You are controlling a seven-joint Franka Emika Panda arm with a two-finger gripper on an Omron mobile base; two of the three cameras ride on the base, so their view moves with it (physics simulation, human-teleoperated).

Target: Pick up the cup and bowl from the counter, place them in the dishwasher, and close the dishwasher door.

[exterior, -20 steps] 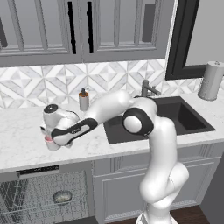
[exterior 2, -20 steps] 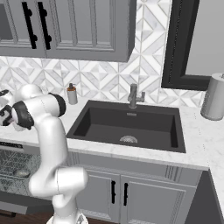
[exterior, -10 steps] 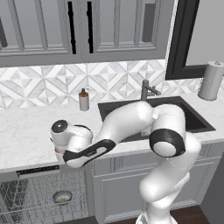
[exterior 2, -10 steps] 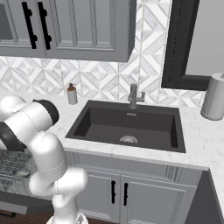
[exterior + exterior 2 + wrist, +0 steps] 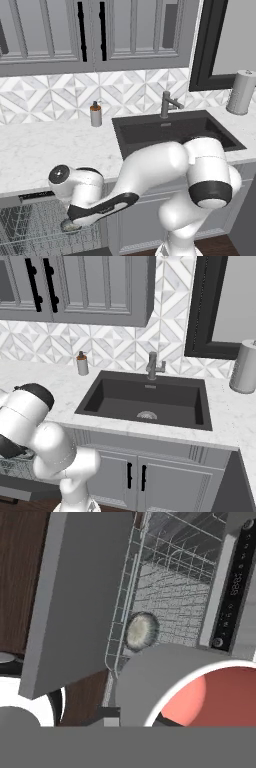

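My gripper (image 5: 74,220) hangs low at the left, over the open dishwasher's wire rack (image 5: 27,227), and is shut on the cup (image 5: 150,684). In the hand view the cup looms close at the lower right, grey outside, with its red inside (image 5: 220,697) facing the camera; it hides my fingertips. Beyond it the bowl (image 5: 141,630) lies in the rack, grey and speckled. The dishwasher door (image 5: 75,597) is folded down, a flat grey slab on the left of the hand view. The dark control strip (image 5: 35,196) sits just under the counter (image 5: 45,150).
A dark sink (image 5: 170,132) with a faucet (image 5: 167,104) is set into the counter to the right. A soap dispenser (image 5: 96,114) stands by the backsplash and a paper towel roll (image 5: 241,92) at the far right. Grey cabinet doors (image 5: 135,476) run below the sink.
The arm has swung down from counter height to the open dishwasher, carrying the cup. The bowl has stayed in the rack.
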